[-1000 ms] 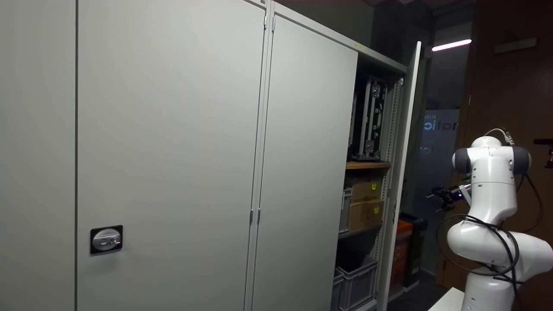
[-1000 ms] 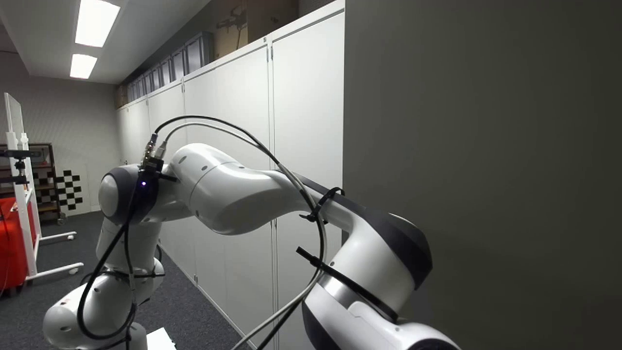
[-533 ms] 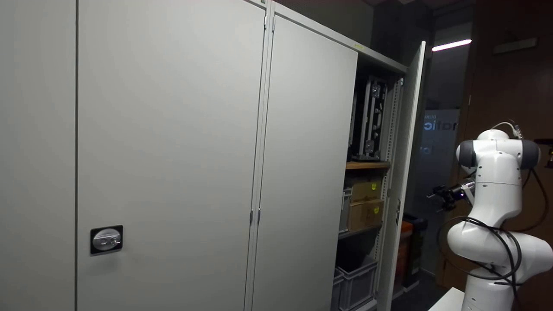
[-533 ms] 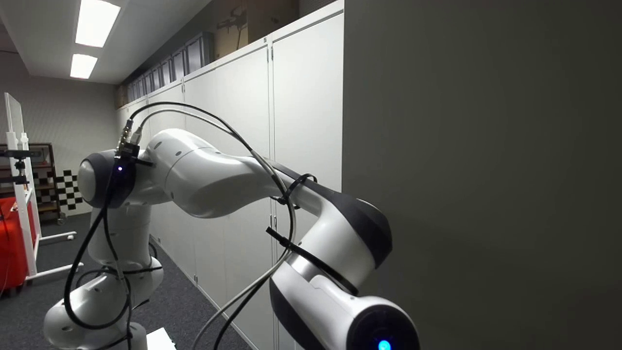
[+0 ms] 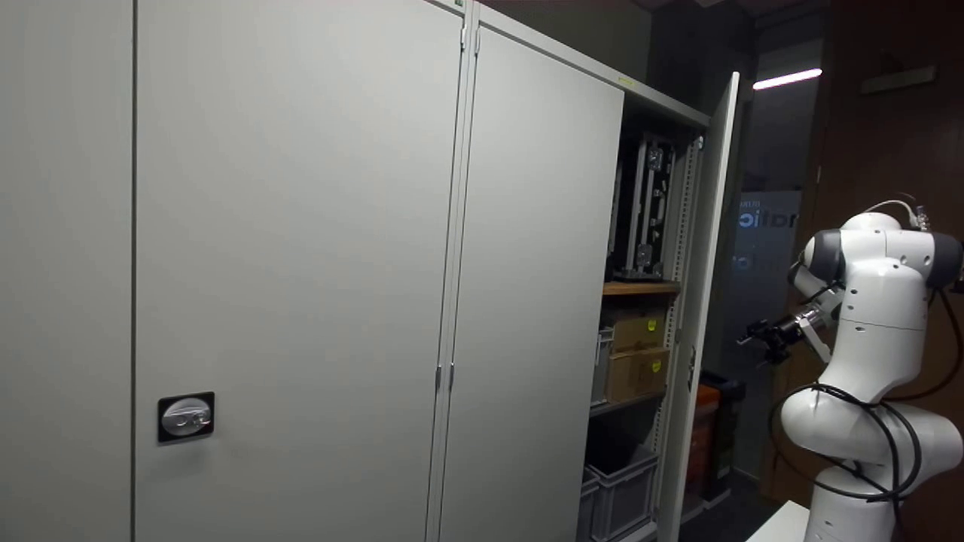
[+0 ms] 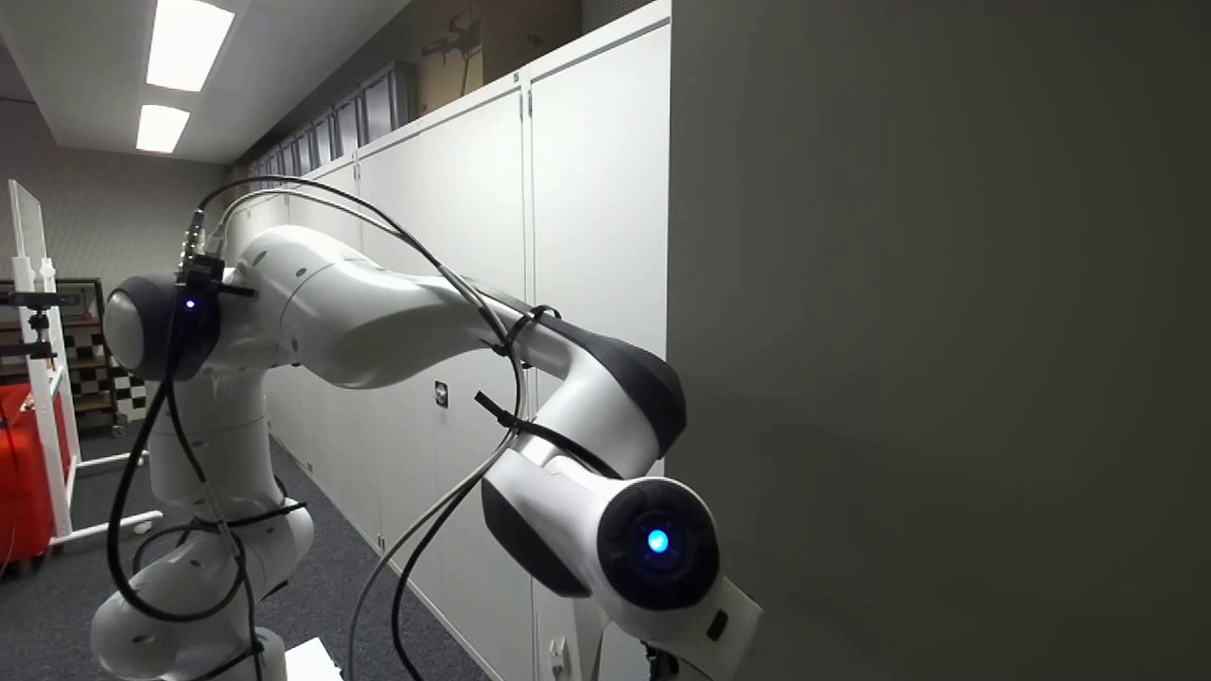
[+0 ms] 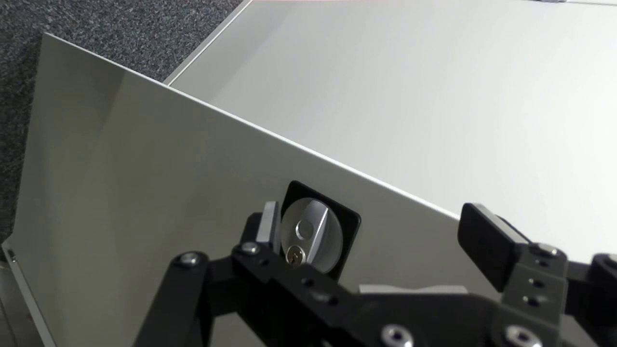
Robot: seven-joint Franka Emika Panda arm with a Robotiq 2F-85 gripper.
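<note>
My gripper (image 7: 376,229) is open, its two fingers wide apart with nothing between the pads. In the wrist view it is nearest to a grey cabinet door (image 7: 183,159) that stands ajar. A round silver latch (image 7: 315,236) with a key lock, set in a black square plate, shows just beside the left finger and is partly hidden by it. I cannot tell whether the finger touches it. In an exterior view the gripper (image 5: 755,352) is a little right of the open door (image 5: 712,301), apart from it in the picture. In another exterior view it is mostly below the frame.
Closed cabinet doors (image 5: 301,226) line the wall, with a silver latch (image 5: 186,418) on one. Cardboard boxes (image 5: 636,373) and grey crates (image 5: 625,489) stand on the open cabinet's shelves. A large dark grey panel (image 6: 927,331) fills the right side of an exterior view.
The arm has shifted right in an exterior view and left and up in another, bringing its wrist into sight. The door swung slightly wider, then hardly moved. The gripper stayed near the door.
</note>
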